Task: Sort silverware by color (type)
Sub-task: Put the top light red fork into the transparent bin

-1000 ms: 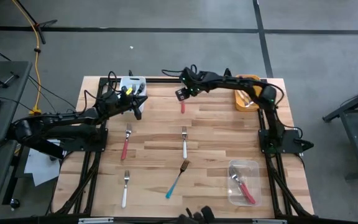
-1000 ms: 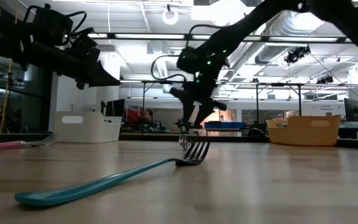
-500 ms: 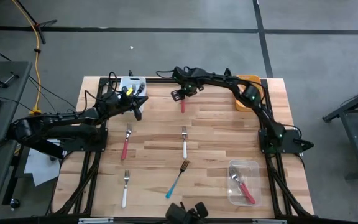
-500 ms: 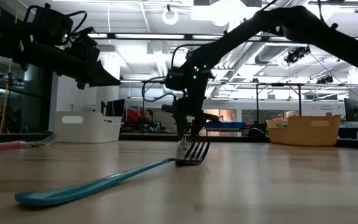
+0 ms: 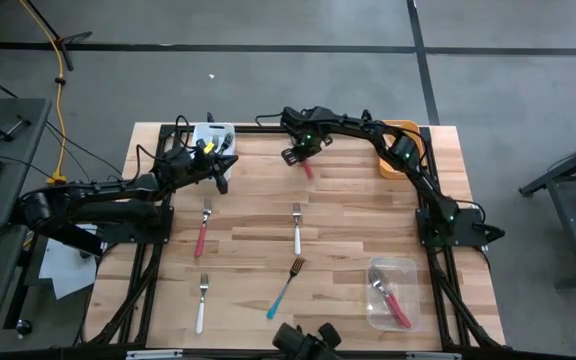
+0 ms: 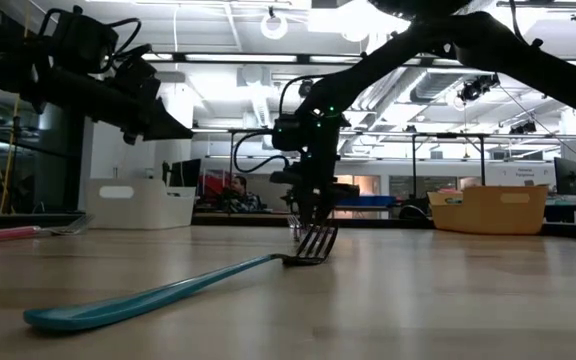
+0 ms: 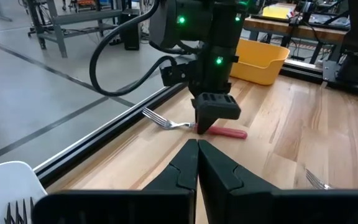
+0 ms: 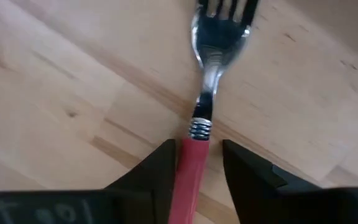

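Overhead camera looks straight down on my whole pale wooden slat table. Low camera sits at tabletop height, facing the room. My right wrist camera hangs close over the red-handled metal fork; my left wrist camera shares it from farther off.

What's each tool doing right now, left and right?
Left tool: shut, empty, hovering near the white bin.
Right tool: open, fingers straddling the red fork handle, not yet clamped.
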`<move>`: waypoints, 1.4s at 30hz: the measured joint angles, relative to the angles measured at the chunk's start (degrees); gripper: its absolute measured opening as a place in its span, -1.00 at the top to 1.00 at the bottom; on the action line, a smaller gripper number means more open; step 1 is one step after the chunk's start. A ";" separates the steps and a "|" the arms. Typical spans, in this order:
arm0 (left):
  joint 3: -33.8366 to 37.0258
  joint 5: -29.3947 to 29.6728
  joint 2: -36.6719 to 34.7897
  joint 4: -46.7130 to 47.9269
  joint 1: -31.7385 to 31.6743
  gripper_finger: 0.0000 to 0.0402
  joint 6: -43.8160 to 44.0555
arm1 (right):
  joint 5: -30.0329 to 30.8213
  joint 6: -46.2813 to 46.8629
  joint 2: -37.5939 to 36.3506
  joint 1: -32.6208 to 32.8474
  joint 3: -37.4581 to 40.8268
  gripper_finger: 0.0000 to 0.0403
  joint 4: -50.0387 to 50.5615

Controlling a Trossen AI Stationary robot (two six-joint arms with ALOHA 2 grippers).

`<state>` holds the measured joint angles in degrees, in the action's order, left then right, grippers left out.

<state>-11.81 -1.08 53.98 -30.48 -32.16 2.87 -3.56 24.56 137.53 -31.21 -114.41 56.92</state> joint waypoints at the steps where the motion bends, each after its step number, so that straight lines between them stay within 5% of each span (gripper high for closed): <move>1: 0.00 0.00 0.00 0.22 0.00 1.00 -0.01 | -0.18 -1.32 0.00 -0.02 0.00 0.43 -0.03; 8: 0.02 0.00 0.00 0.72 0.00 1.00 -0.09 | -0.59 -9.46 -0.16 -0.42 0.00 0.79 1.99; 21: 0.02 -0.02 0.00 0.69 -0.02 1.00 -0.13 | 0.01 -12.68 -6.16 0.64 0.28 0.80 11.87; 36: 0.02 -0.02 0.00 0.65 -0.02 1.00 -0.11 | 5.22 4.78 -29.32 17.53 0.46 0.80 33.22; 42: 0.02 -0.02 0.00 0.72 -0.02 1.00 -0.13 | 8.33 18.05 -40.33 26.52 12.66 0.80 31.68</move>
<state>-11.79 -1.10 53.98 -29.75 -32.18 2.74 4.78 42.62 97.20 -4.69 -101.75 88.60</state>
